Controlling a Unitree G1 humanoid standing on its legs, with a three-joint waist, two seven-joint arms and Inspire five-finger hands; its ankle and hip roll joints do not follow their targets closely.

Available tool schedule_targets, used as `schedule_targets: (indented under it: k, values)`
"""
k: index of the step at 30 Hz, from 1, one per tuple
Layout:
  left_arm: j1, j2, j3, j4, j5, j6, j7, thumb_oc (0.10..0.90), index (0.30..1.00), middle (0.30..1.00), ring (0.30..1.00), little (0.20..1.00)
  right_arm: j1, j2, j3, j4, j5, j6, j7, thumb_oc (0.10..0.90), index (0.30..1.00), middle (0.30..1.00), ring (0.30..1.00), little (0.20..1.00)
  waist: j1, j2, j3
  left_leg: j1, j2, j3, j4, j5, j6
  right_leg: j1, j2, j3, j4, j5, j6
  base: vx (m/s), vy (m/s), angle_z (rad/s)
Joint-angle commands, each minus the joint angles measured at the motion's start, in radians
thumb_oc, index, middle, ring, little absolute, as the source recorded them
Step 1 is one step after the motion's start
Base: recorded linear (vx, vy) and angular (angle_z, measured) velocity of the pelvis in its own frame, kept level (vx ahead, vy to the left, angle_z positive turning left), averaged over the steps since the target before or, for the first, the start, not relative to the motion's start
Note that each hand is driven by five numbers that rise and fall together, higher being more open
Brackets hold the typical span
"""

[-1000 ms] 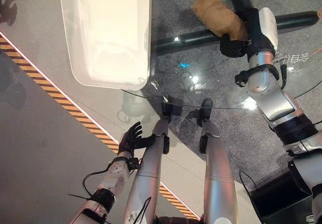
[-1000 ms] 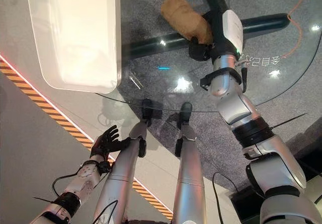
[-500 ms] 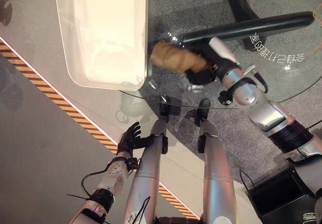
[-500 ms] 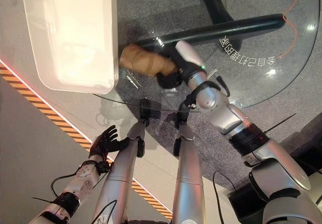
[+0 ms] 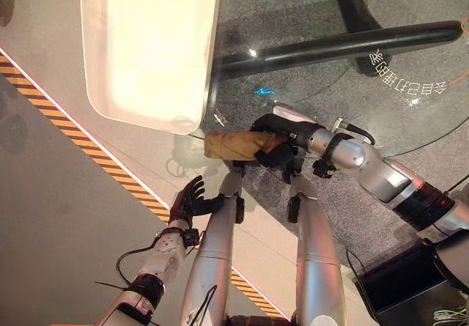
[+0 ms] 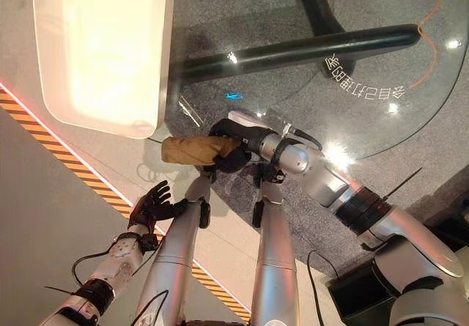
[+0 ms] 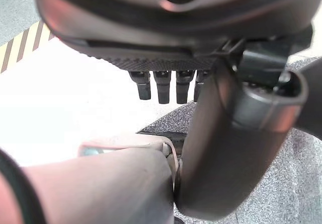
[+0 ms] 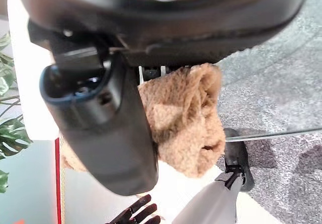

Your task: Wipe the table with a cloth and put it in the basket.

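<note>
A brown fluffy cloth [image 5: 227,144] lies bunched at the near edge of the round glass table [image 5: 330,84], just in front of the white basket [image 5: 212,47]. My right hand [image 5: 272,134] is shut on the cloth, and in the right wrist view its thumb [image 8: 105,133] presses over the cloth [image 8: 186,118] with the fingers curled behind it. Down beside the table, below its near edge, my left hand [image 5: 189,201] hangs with relaxed, spread fingers [image 7: 163,85] and holds nothing.
The basket stands on the table's left side, its near corner close to the cloth. A dark table base bar [image 5: 337,44] shows through the glass. Yellow-black floor tape [image 5: 88,146] runs diagonally at the left. A black box [image 5: 403,289] sits on the floor at lower right.
My right hand has dragged the cloth across the glass from the far right to the near edge by the basket's corner. The left hand has stayed put.
</note>
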Motion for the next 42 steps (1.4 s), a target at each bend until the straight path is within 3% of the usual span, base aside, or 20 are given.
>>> schedule_targets:
  k: [1, 10, 15, 20, 24, 28, 32, 35, 42]
  values:
    - [0.131, 0.033, -0.015, 0.029, -0.001, 0.002, 0.014, 0.8, 0.9, 0.9, 0.9, 0.9, 0.009, -0.019, -0.015, -0.146, 0.031, -0.104, -0.017, 0.1, 0.3, 0.3, 0.3, 0.2, 0.021, 0.006, -0.021, 0.042, -0.054, 0.03, 0.042, -0.108, 0.009, 0.006, 0.056, 0.043, -0.072, 0.059, 0.041, 0.0, 0.0, 0.0]
    - [0.17, 0.043, 0.022, -0.022, -0.066, -0.045, -0.014, 0.8, 0.9, 0.9, 0.9, 0.9, 0.074, -0.036, -0.115, -0.145, 0.087, -0.137, -0.039, 0.1, 0.3, 0.3, 0.3, 0.2, 0.017, 0.015, -0.021, 0.089, -0.054, 0.033, 0.028, -0.107, 0.009, 0.044, 0.058, 0.044, -0.069, 0.048, 0.032, 0.0, 0.0, 0.0]
    - [0.21, 0.062, 0.052, -0.109, -0.173, -0.052, -0.065, 0.8, 0.9, 0.9, 0.9, 0.9, 0.147, -0.012, -0.183, -0.202, 0.284, -0.194, 0.072, 0.1, 0.3, 0.3, 0.3, 0.2, 0.02, 0.028, -0.021, 0.132, -0.054, 0.033, 0.021, -0.109, 0.007, 0.085, 0.055, 0.038, -0.065, 0.032, 0.025, -0.01, -0.008, -0.01]
    - [0.231, 0.067, 0.076, -0.119, -0.207, -0.034, -0.08, 0.8, 0.9, 0.9, 0.9, 0.9, 0.202, 0.031, -0.22, -0.224, 0.391, -0.218, 0.125, 0.1, 0.3, 0.3, 0.3, 0.2, 0.024, 0.038, -0.021, 0.164, -0.055, 0.034, 0.021, -0.109, 0.007, 0.118, 0.058, 0.031, -0.051, 0.013, 0.014, -0.01, -0.006, -0.01]
    - [0.271, 0.069, 0.106, -0.167, -0.304, -0.019, -0.184, 0.8, 0.9, 0.9, 0.9, 0.9, 0.278, 0.071, -0.282, -0.26, 0.472, -0.265, 0.159, 0.1, 0.3, 0.3, 0.3, 0.2, 0.02, 0.041, -0.021, 0.203, -0.049, 0.034, 0.014, -0.111, 0.005, 0.157, 0.064, 0.025, -0.042, -0.006, 0.004, -0.01, -0.021, 0.01]
    - [0.309, 0.092, 0.109, -0.315, -0.418, 0.021, -0.307, 0.8, 0.9, 0.9, 0.9, 0.9, 0.347, 0.086, -0.355, -0.31, 0.523, -0.3, 0.178, 0.1, 0.3, 0.3, 0.3, 0.2, 0.017, 0.04, -0.021, 0.245, -0.044, 0.031, -0.003, -0.11, 0.006, 0.199, 0.065, 0.016, -0.051, -0.011, 0.001, -0.02, -0.055, 0.02]
    - [0.347, 0.13, 0.096, -0.54, -0.53, 0.047, -0.356, 0.8, 0.9, 0.9, 0.9, 0.9, 0.429, 0.104, -0.436, -0.348, 0.585, -0.385, 0.208, 0.1, 0.3, 0.3, 0.3, 0.2, 0.013, 0.041, -0.021, 0.281, -0.041, 0.026, -0.014, -0.111, 0.009, 0.242, 0.063, 0.003, -0.065, -0.013, -0.003, -0.02, -0.069, 0.02]
    - [0.36, 0.145, 0.108, -0.605, -0.56, 0.021, -0.404, 0.8, 0.9, 0.9, 0.9, 0.9, 0.461, 0.133, -0.485, -0.381, 0.634, -0.445, 0.226, 0.1, 0.3, 0.3, 0.3, 0.2, 0.008, 0.036, -0.021, 0.304, -0.039, 0.027, -0.015, -0.114, 0.011, 0.269, 0.064, -0.001, -0.07, -0.016, -0.005, -0.01, -0.082, 0.0]
    - [0.385, 0.148, 0.112, -0.783, -0.679, 0.068, -0.614, 0.8, 0.9, 0.9, 0.9, 0.9, 0.528, 0.179, -0.558, -0.448, 0.668, -0.551, 0.233, 0.1, 0.3, 0.3, 0.3, 0.2, -0.004, 0.029, -0.021, 0.332, -0.032, 0.035, -0.011, -0.125, 0.016, 0.302, 0.067, 0.001, -0.074, -0.019, -0.011, -0.01, -0.05, -0.01]
